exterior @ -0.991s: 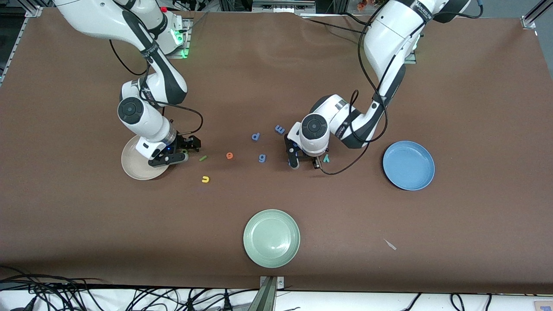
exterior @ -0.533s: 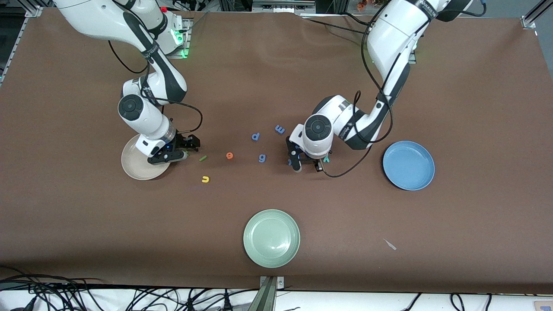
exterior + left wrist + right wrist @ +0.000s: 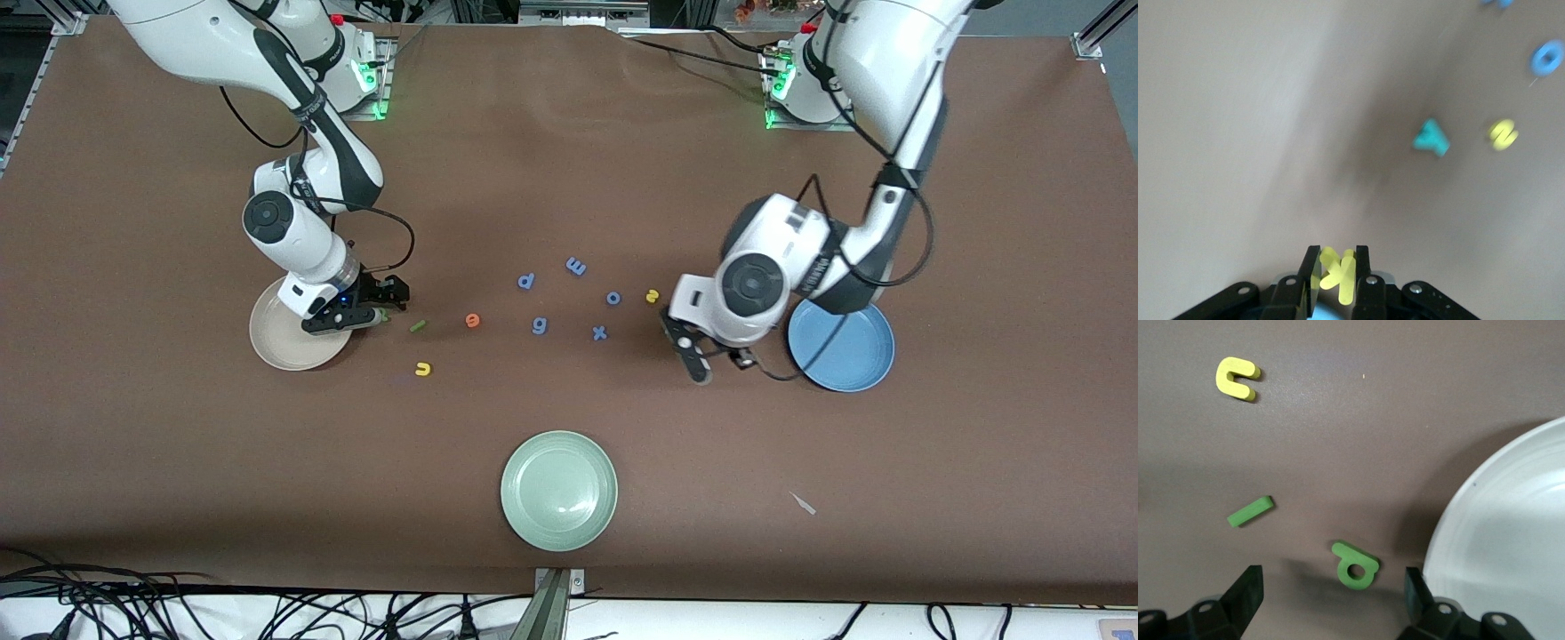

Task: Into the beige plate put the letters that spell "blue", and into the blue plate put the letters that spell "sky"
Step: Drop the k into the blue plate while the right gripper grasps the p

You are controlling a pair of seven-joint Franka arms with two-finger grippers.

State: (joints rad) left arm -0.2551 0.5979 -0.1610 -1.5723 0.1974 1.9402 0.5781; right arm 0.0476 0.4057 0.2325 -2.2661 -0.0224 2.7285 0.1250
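- The green b lies flat on the table, just beside the rim of the beige plate and not in it; the right wrist view shows it between the two spread fingers of the right gripper.
- The right gripper is low over the plate's edge and the b, jaws wide apart, nothing in them.
- The green bar l lies near the b, toward the middle of the table; the orange e is next along, and the yellow u sits nearer the front camera than both.
- The yellow k is pinched between the closed fingers of the left gripper, which is up in the air over bare table just beside the blue plate.
- The blue plate holds no letter that can be seen, though the left arm covers part of its rim.
- The yellow s lies on the table near the blue o. The teal y shows beside the s in the left wrist view; in the front view it is probably hidden under the left arm's wrist.
- Blue letters are scattered in the middle: p, m, g and x.
- A pale green plate sits well apart from all this, nearest the front camera, with nothing in it.
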